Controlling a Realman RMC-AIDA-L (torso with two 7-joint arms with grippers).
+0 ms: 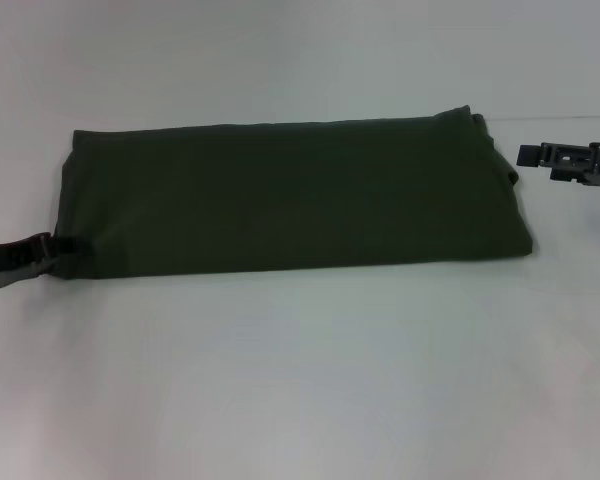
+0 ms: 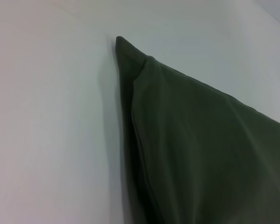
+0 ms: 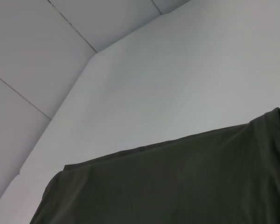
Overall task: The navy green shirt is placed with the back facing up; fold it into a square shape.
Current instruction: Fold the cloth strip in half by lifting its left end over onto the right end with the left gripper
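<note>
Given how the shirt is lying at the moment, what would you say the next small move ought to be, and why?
Probably lift the left end and carry it toward the right. The dark green shirt lies as a long band on the table, not yet square. The left gripper sits at the band's near-left corner, still closing on it; the right gripper hangs just off the right end.

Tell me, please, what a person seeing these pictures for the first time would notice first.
First, the dark green shirt, folded into a long dark band across the middle of the pale table. Next, the left gripper at the band's near left corner, touching its edge. The right gripper hangs just off the far right end, apart from the cloth.
</note>
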